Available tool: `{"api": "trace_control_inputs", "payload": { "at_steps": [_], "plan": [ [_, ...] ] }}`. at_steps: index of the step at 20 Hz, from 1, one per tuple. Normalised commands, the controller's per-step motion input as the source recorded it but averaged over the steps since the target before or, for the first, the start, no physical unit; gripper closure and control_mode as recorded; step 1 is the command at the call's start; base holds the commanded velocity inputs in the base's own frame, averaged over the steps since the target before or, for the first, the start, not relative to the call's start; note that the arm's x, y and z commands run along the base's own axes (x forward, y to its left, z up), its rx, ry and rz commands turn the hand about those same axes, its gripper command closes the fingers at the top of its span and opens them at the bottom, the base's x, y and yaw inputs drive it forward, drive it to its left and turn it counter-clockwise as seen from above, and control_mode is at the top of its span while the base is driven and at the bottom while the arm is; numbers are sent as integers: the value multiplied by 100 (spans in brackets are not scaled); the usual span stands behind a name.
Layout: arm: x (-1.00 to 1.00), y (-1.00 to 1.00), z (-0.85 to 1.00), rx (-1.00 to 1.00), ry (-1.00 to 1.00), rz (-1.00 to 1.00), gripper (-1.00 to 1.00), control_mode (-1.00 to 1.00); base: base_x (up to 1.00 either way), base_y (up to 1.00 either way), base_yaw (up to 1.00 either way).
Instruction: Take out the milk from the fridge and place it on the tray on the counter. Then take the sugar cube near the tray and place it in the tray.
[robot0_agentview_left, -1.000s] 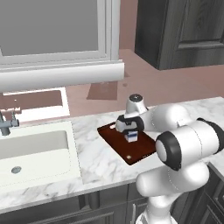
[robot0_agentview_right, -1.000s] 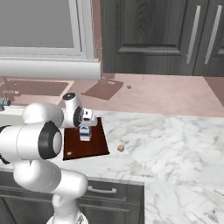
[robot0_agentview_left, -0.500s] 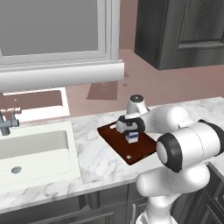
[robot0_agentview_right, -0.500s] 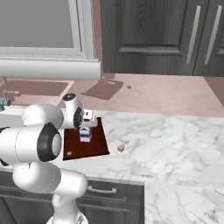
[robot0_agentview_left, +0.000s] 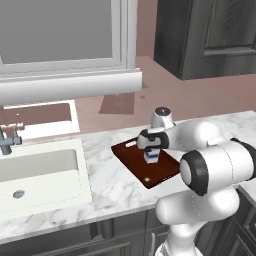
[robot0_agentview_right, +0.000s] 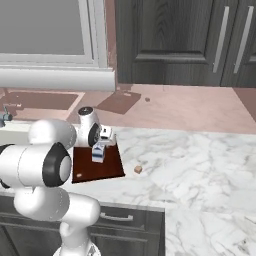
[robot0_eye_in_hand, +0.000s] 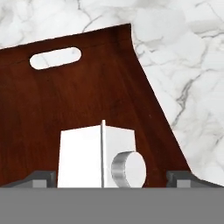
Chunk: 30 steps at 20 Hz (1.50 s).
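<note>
The milk (robot0_agentview_right: 98, 152) stands upright on the tray (robot0_agentview_right: 111, 167), roughly mid-tray and apart from its rim, and the tray lies on the counter (robot0_agentview_right: 200, 165) beside the sink (robot0_agentview_left: 45, 175). The gripper (robot0_eye_in_hand: 112, 177) hangs directly over the carton with its jaws spread wide, the two tips well out to either side of the gabled top and gripping nothing, so the carton appears to be standing free. The main risk, as I judge it, is in lifting away: if the hand rises at a slant or swings sideways early, a fingertip could catch the gable and tip the small carton over or push it toward the tray's edge. A second risk lies with the sugar cube (robot0_agentview_right: 138, 170), which sits alone on the marble just beside the tray; being tiny, it could easily be nudged or pinched off-centre and skitter away. Counted: one milk carton, one tray, one sugar cube, one sink, one gripper.
</note>
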Motion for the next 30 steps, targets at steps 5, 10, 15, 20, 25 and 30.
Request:
{"api": "trace_control_inputs", "payload": {
  "at_steps": [5, 10, 15, 20, 25, 30],
  "plan": [
    [-9, -7, 35, 6, -4, -2, -100, -100, 0, 0, 0],
    [-3, 0, 48, 1, -5, 0, -100, -100, 0, 0, 0],
    [-26, -20, 54, 9, -3, 0, -100, -100, 0, 0, 0],
    [-46, -37, 23, 5, 0, 0, -100, -100, 0, 0, 0],
    [-40, -46, 5, 2, 0, 0, -100, -100, 0, 0, 0],
    [-29, -56, 0, 0, 0, 0, -100, -100, 0, 0, 0]
  ]
}}
